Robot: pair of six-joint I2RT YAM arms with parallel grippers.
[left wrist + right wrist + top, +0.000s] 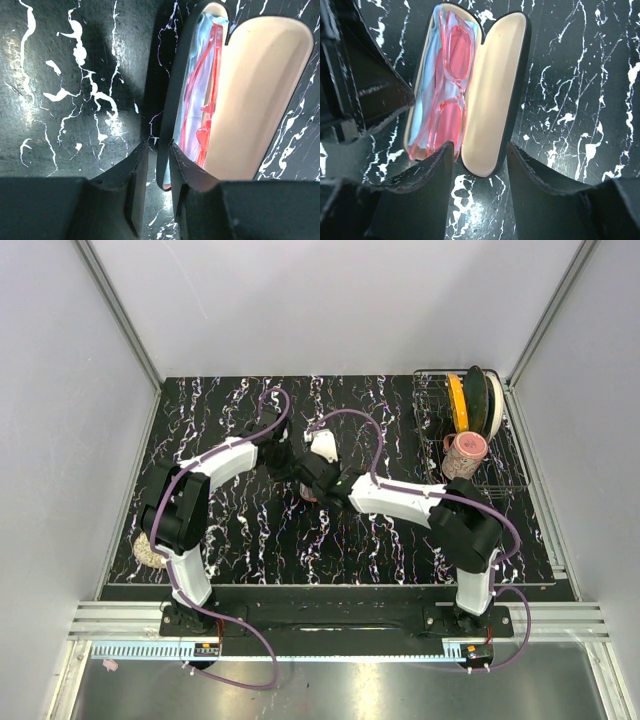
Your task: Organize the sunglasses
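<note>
The black case (517, 95) lies open on the marbled table, its beige lid (495, 85) folded out to the right. The pink sunglasses (454, 60) lie folded in its tray on the light blue cloth (425, 80). They also show in the left wrist view (202, 135), beside the lid (255, 90). My left gripper (159, 146) straddles the tray's black side wall (172, 100), with a small gap on its left side. My right gripper (479, 146) is open, with the lid's near end between its fingers. In the top view both grippers (290, 465) (318, 478) cover the case.
A wire rack (505, 475) at the back right holds upright plates (470, 400) and a pink cup (465, 448). A beige round object (148, 552) lies at the table's left front edge. Grey walls enclose the table.
</note>
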